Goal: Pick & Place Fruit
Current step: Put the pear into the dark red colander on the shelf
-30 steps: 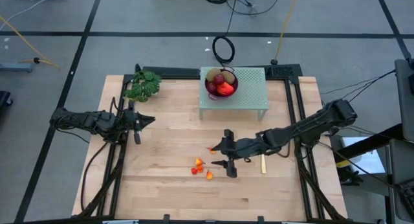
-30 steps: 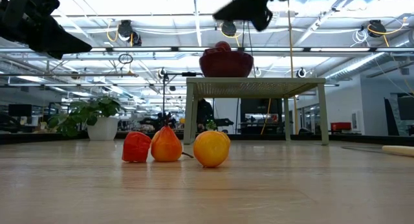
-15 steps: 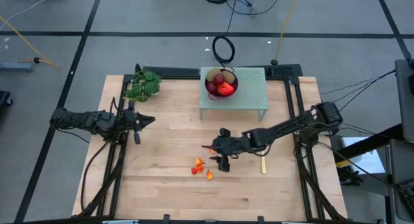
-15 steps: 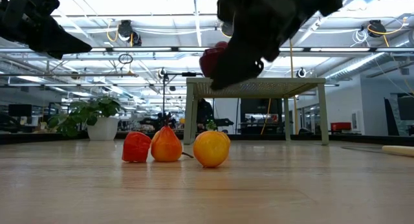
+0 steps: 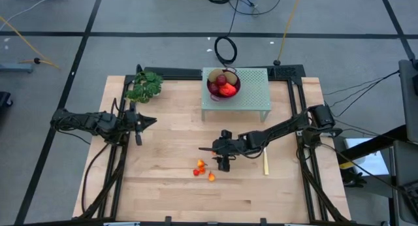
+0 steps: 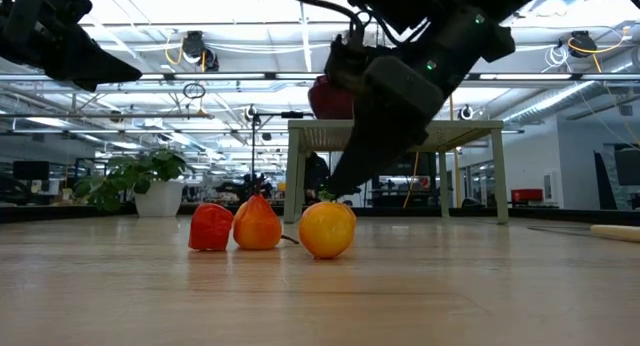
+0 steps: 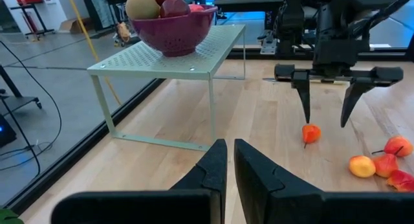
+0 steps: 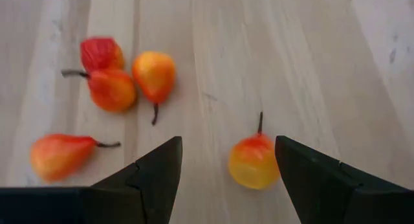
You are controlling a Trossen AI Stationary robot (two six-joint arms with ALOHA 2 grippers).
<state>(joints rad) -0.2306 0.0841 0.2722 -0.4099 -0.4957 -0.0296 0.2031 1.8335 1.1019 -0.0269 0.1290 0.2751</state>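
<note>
We are reading the task as partly done: the magenta perforated bowl (image 5: 223, 83) on the pale green perforated metal stand (image 5: 251, 95) at the far middle of the light wooden table (image 5: 163, 193) is already holding larger fruit, with an olive-brown oval kiwi (image 7: 142, 4), dark red round pieces and an orange-red piece showing above its rim. Still left on the table are the tiny orange-red stemmed fruits, five as far as the right wrist view shows. One single small orange-red fruit (image 8: 253, 162) is lying apart, toward the table's middle, and the right gripper (image 5: 221, 157) is hovering over it with its fingers spread wide on either side and nothing between them; we judge this piece the next pick, though no contact is showing. The other loose pieces are lying in a cluster of small orange-red fruits (image 5: 203, 171) just nearer the front edge, three of them touching or almost touching and a more elongated one a little apart. Each is glossy, shading from yellow-orange to red, roughly pear-shaped to round, with a thin dark stem. The left gripper (image 5: 145, 123) is waiting over the left side of the table, its fingers closed together on nothing. The green leafy bunch (image 5: 145, 86) is sitting at the far left corner, and a yellow-handled knife (image 5: 266, 165) is lying right of the working arm's gripper.
</note>
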